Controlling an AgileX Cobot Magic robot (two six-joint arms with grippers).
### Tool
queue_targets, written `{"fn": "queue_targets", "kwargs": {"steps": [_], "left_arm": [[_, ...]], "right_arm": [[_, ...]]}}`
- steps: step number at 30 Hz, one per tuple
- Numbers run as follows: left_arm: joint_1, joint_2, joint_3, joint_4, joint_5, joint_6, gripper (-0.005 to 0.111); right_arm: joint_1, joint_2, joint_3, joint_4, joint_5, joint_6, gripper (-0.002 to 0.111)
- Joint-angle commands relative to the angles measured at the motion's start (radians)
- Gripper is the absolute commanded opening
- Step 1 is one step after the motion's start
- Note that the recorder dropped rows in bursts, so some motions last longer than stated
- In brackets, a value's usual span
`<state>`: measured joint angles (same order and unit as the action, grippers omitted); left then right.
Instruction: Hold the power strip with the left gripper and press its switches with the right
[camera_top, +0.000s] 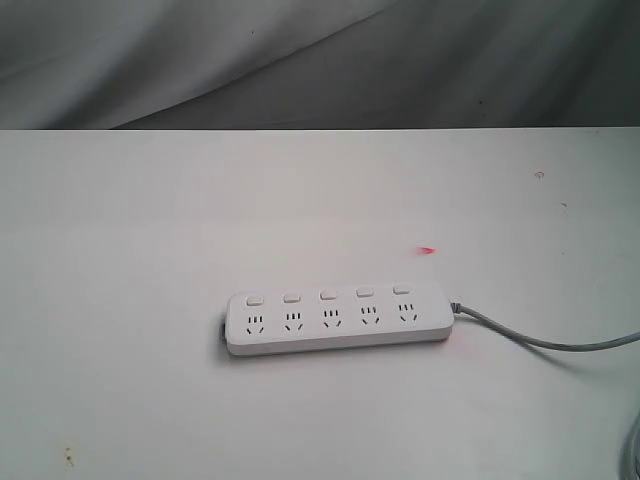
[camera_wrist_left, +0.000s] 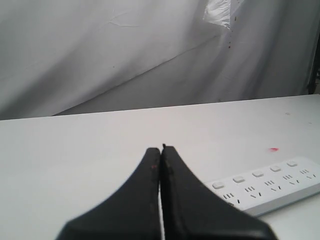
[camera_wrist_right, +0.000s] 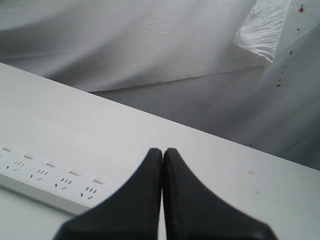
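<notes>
The white power strip (camera_top: 335, 320) lies flat on the white table, its grey cord (camera_top: 540, 340) running off to the right. Its switches (camera_top: 327, 295) form a row along the far edge, one above each socket set. No arm shows in the exterior view. In the left wrist view my left gripper (camera_wrist_left: 161, 149) is shut and empty, held back from the power strip (camera_wrist_left: 270, 187), whose switches (camera_wrist_left: 257, 174) show beside it. My right gripper (camera_wrist_right: 163, 150) is likewise shut on nothing, apart from the power strip (camera_wrist_right: 47, 182) and its switches (camera_wrist_right: 75, 172).
The white table (camera_top: 150, 250) ends at a far edge against a grey draped cloth backdrop (camera_top: 300, 60). A small red mark (camera_top: 428, 250) sits on the table just behind the strip. A faint scuff (camera_top: 540, 175) lies at the far right.
</notes>
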<state>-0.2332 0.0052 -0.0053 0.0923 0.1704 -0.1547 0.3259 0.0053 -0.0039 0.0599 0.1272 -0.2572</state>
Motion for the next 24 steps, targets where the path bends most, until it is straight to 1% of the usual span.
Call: {"fn": "queue_targets", "kwargs": {"steps": [1, 2, 3, 4, 5, 6, 7, 9, 10, 11, 13, 15, 18, 21, 22, 24], "left_arm": [[0.001, -0.005, 0.005, -0.009, -0.165, -0.005, 0.001], [0.001, -0.005, 0.005, -0.009, -0.286, -0.005, 0.001], [0.001, -0.005, 0.005, -0.009, -0.36, -0.005, 0.001], [0.001, -0.005, 0.005, -0.009, -0.461, -0.005, 0.001], [0.001, -0.005, 0.005, -0.009, -0.485, -0.011, 0.001], [0.001, -0.005, 0.005, -0.004, -0.484, -0.134, 0.001], [0.001, -0.005, 0.005, -0.004, -0.473, -0.177, 0.001], [0.001, -0.005, 0.005, 0.007, -0.407, -0.208, 0.0], [0.001, -0.005, 0.005, 0.007, -0.335, -0.287, 0.0], [0.001, -0.005, -0.046, 0.007, -0.186, -0.315, 0.0], [0.001, -0.004, -0.13, 0.007, -0.041, -0.303, 0.0], [0.001, 0.023, -0.217, 0.007, 0.098, -0.234, 0.0], [0.001, 0.114, -0.357, -0.019, 0.303, -0.144, 0.0], [0.001, 0.258, -0.503, -0.084, 0.505, -0.047, 0.0], [0.001, 0.352, -0.589, -0.14, 0.619, 0.022, 0.0], [0.001, 0.449, -0.654, -0.182, 0.704, 0.089, 0.0]], "right_arm": [[0.003, -0.005, 0.004, 0.0, 0.0, 0.004, 0.0], [0.003, -0.005, 0.004, 0.0, 0.0, 0.004, 0.0], [0.003, -0.005, 0.004, 0.0, 0.0, 0.004, 0.0], [0.003, -0.005, 0.004, 0.0, 0.0, 0.004, 0.0], [0.003, -0.005, 0.004, 0.0, 0.0, 0.004, 0.0], [0.003, -0.005, 0.004, 0.0, 0.0, 0.004, 0.0], [0.003, -0.005, 0.004, 0.0, 0.0, 0.004, 0.0], [0.003, -0.005, 0.004, 0.0, 0.0, 0.004, 0.0], [0.003, -0.005, 0.004, 0.0, 0.0, 0.004, 0.0], [0.003, -0.005, 0.004, 0.0, 0.0, 0.004, 0.0], [0.003, -0.005, 0.004, 0.0, 0.0, 0.004, 0.0], [0.003, -0.005, 0.004, 0.0, 0.0, 0.004, 0.0], [0.003, -0.005, 0.004, 0.0, 0.0, 0.004, 0.0], [0.003, -0.005, 0.004, 0.0, 0.0, 0.004, 0.0], [0.003, -0.005, 0.004, 0.0, 0.0, 0.004, 0.0], [0.003, -0.005, 0.004, 0.0, 0.0, 0.004, 0.0]]}}
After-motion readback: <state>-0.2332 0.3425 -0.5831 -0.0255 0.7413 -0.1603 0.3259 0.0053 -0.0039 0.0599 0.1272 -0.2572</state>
